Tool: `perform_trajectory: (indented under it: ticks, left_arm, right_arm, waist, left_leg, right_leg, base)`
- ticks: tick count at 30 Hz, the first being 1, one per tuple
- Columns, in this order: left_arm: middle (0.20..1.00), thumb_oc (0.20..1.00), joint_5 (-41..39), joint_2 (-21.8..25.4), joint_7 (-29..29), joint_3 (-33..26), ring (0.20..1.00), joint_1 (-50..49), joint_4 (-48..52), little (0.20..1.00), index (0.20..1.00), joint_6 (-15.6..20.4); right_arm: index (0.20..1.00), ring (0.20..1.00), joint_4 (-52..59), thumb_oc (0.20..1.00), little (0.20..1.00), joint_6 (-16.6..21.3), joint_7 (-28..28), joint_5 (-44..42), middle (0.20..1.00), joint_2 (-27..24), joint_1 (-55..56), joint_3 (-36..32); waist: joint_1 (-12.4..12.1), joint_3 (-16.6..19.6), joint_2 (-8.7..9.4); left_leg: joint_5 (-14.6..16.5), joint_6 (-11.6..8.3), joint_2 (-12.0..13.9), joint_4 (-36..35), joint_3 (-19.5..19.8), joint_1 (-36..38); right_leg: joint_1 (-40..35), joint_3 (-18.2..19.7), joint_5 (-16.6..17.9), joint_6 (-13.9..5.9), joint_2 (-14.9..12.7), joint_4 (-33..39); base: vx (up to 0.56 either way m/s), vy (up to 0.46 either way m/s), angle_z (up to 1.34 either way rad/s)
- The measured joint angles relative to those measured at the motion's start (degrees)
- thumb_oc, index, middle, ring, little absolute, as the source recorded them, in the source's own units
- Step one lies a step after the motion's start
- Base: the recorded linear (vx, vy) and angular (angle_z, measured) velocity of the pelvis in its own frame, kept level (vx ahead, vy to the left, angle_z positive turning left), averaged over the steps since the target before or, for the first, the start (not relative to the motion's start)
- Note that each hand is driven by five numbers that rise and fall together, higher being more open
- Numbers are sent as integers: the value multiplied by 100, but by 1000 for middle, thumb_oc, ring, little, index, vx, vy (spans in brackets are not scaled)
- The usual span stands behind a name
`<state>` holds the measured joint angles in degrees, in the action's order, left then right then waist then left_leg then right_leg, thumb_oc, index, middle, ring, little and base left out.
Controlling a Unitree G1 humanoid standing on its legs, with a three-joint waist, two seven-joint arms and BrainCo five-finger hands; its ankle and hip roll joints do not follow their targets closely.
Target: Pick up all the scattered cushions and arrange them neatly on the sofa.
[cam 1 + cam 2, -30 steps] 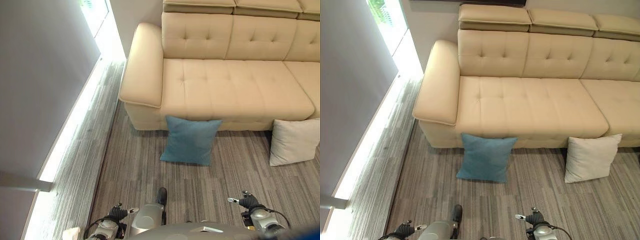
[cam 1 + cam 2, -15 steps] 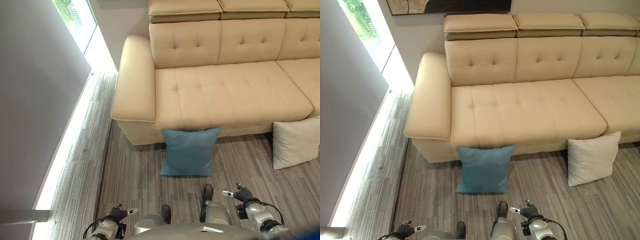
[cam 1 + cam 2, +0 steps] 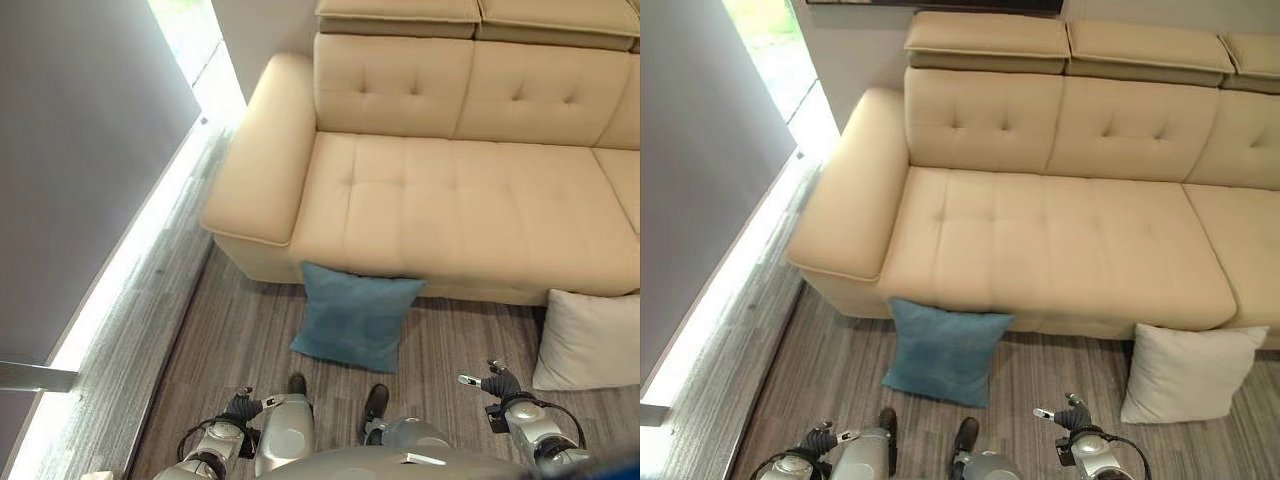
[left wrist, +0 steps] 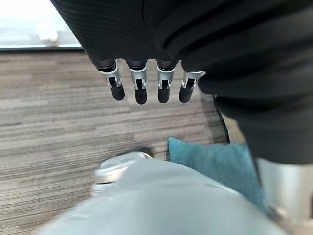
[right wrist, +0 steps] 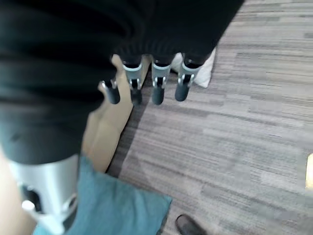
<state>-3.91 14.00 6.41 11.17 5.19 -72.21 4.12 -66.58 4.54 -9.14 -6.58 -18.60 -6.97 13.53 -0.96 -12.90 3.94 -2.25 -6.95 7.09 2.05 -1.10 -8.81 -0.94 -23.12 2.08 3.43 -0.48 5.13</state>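
A blue cushion (image 3: 353, 316) leans upright against the front of the cream sofa (image 3: 450, 210), just below its left seat. To the right, a white cushion (image 3: 590, 341) stands on the floor against the sofa base. My left hand (image 3: 239, 406) hangs low at my side, short of the blue cushion (image 4: 211, 162), its fingers (image 4: 140, 91) straight and holding nothing. On the other side my right hand (image 3: 500, 384) is also low and open, between the two cushions. Past its fingers (image 5: 157, 90) I see the white cushion (image 5: 208, 68) and, nearer, the blue cushion (image 5: 113, 206).
A grey wall (image 3: 80, 150) runs along the left, with a bright strip of window light (image 3: 120, 270) at its foot. The sofa's wide armrest (image 3: 262, 150) is nearest that wall. Grey striped flooring (image 3: 230, 330) lies between me and the sofa.
The whole picture has shifted, so the camera has moved; the sofa and cushions sit a little nearer and lower. Neither cushion has moved on the floor. Both hands stay low and hold nothing.
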Motion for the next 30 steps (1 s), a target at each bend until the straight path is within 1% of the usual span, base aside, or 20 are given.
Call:
perform_trajectory:
  ticks: [1,2,4,5,6,7,8,9,11,13,15,17,19,20,21,22,23,24,27,30]
  left_arm:
    - [1000,1000,-1,1,-1,-1,1000,-35,-1,1000,1000,-3]
    - [1000,1000,1,-4,-3,3,1000,-71,1,1000,1000,-3]
    - [1000,1000,0,-16,-2,-2,1000,-90,19,1000,1000,3]
    - [1000,1000,1,-34,-3,0,1000,-70,35,1000,1000,4]
    - [1000,1000,0,-2,0,-3,1000,-33,33,1000,1000,5]
    - [1000,1000,0,27,0,-4,1000,-19,35,1000,1000,6]
    - [1000,1000,-1,43,9,-9,1000,-11,30,1000,1000,7]
    - [1000,1000,-2,76,14,-7,1000,-10,41,1000,1000,9]
    - [1000,1000,-16,162,20,-21,1000,14,128,1000,1000,10]
    - [1000,1000,-237,264,30,-56,1000,73,232,1000,1000,14]
    - [1000,1000,-495,420,83,-63,1000,81,617,1000,1000,98]
    - [1000,1000,-729,455,131,-125,1000,222,797,1000,1000,150]
    - [1000,1000,-1094,451,252,-212,1000,344,1334,1000,1000,226]
    - [1000,1000,-1483,442,412,-208,1000,907,1811,1000,1000,408]
    - [1000,1000,-1618,379,591,-230,1000,1156,1774,1000,1000,458]
    - [1000,1000,-1835,351,886,-184,1000,1619,1781,1000,1000,597]
    - [1000,1000,-2043,505,1032,157,1000,2320,1691,1000,1000,722]
    - [1000,1000,-2191,611,1131,274,1000,2858,1682,1000,1000,763]
    - [1000,1000,-2253,778,1276,607,1000,3662,1660,1000,1000,815]
    - [1000,1000,-2261,964,1278,723,1000,4357,1641,1000,1000,864]
  right_arm:
    - [1000,1000,-1,1000,1000,2,0,1,1000,11,8,-1]
    - [1000,1000,19,1000,1000,7,-1,2,1000,1,14,-3]
    - [1000,1000,45,1000,1000,6,-2,8,1000,-86,71,-16]
    - [1000,1000,44,1000,1000,4,-2,16,1000,-133,90,-37]
    - [1000,1000,46,1000,1000,-6,1,21,1000,-128,96,-40]
    - [1000,1000,55,1000,1000,-7,2,24,1000,-114,92,-41]
    - [1000,1000,62,1000,1000,-1,2,33,1000,-113,93,-44]
    - [1000,1000,82,1000,1000,7,2,59,1000,-107,63,-44]
    - [1000,1000,154,1000,1000,8,1,66,1000,-89,-15,-54]
    - [1000,1000,322,1000,1000,26,2,41,1000,-85,-32,-94]
    - [1000,1000,444,1000,1000,31,1,-71,1000,-43,-120,-192]
    - [1000,1000,566,1000,1000,71,-10,-135,1000,-34,-297,-207]
    - [1000,1000,713,1000,1000,169,-81,-224,1000,-62,-444,-264]
    - [1000,1000,826,1000,1000,183,-252,-341,1000,-49,-975,-376]
    - [1000,1000,857,1000,1000,182,-375,-434,1000,47,-1179,-379]
    - [1000,1000,902,1000,1000,224,-663,-625,1000,-6,-1549,-218]
    - [1000,1000,862,1000,1000,273,-917,-693,1000,-79,-2157,-155]
    - [1000,1000,902,1000,1000,301,-1119,-774,1000,-80,-2777,-123]
    - [1000,1000,961,1000,1000,449,-1528,-779,1000,-181,-3558,-8]
    - [1000,1000,1079,1000,1000,563,-1859,-780,1000,-419,-4138,4]
  waist:
    - [-5,-1,1]
    - [14,-5,-7]
    - [42,13,-113]
    - [63,15,-230]
    - [91,11,-251]
    - [53,18,-241]
    - [19,30,-258]
    - [0,54,-245]
    - [-64,65,-224]
    - [-163,53,-204]
    - [-199,-50,-107]
    - [-208,-261,-32]
    - [-213,-475,32]
    - [-276,-1211,44]
    - [-252,-1363,11]
    - [-206,-1390,-21]
    - [-121,-1546,-73]
    - [-14,-1746,-79]
    - [64,-1785,-74]
    - [191,-1823,-117]
  left_leg:
    - [-25,28,41,-70,10,99]
    - [-32,26,-21,-41,44,192]
    - [-59,47,-140,155,27,316]
    - [-80,153,-162,77,5,491]
    - [-33,254,-206,-56,2,589]
    - [-31,302,-275,-115,-14,657]
    - [11,412,-321,-101,-58,692]
    - [58,474,-397,-79,-101,698]
    - [116,575,-520,-66,-145,678]
    - [177,666,-618,79,-182,539]
    - [212,715,-689,309,-170,234]
    - [213,737,-712,474,-165,-7]
    - [263,711,-723,855,-115,-528]
    - [194,685,-702,1153,-77,-1262]
    - [155,681,-688,1207,-103,-1496]
    - [285,669,-683,1541,-71,-2180]
    - [220,675,-663,1839,-73,-2926]
    - [175,690,-623,2163,-104,-3504]
    - [218,745,-600,2633,-216,-4388]
    - [273,813,-617,2966,-295,-5098]
  right_leg:
    - [-34,12,0,-1,36,7]
    - [-73,34,-4,4,41,-3]
    - [-102,56,-46,-59,47,-31]
    - [-108,61,-88,-120,66,-109]
    - [-106,66,-123,-171,16,-182]
    - [-98,112,-127,-200,-55,-265]
    - [-55,192,-177,-266,-137,-438]
    - [18,241,-260,-336,-240,-606]
    - [189,322,-355,-395,-406,-888]
    - [432,402,-485,-459,-577,-1248]
    - [754,427,-592,-471,-700,-1580]
    - [979,433,-612,-469,-748,-1753]
    - [1452,467,-686,-459,-821,-2085]
    - [2206,478,-668,-400,-867,-2481]
    - [2444,495,-633,-386,-886,-2617]
    - [3127,519,-733,-347,-939,-2879]
    - [3856,525,-687,-320,-974,-3165]
    - [4422,554,-664,-268,-990,-3436]
    - [5360,755,-658,-173,-1022,-3867]
    - [6100,817,-694,-109,-1128,-4236]
  base:
    - [127,163,-32]
    - [80,95,-22]
    - [86,119,-7]
    - [88,144,7]
    - [64,114,5]
    - [39,58,0]
    - [35,79,-12]
    - [32,95,-9]
    - [-9,65,-12]
    - [-76,21,-2]
    - [-140,-4,15]
    - [-243,-12,7]
    - [-245,-15,12]
    - [-247,-37,10]
    - [-289,-23,5]
    - [-235,51,4]
    - [-297,137,1]
    - [-211,149,-3]
    - [-73,96,-19]
    - [12,90,-2]
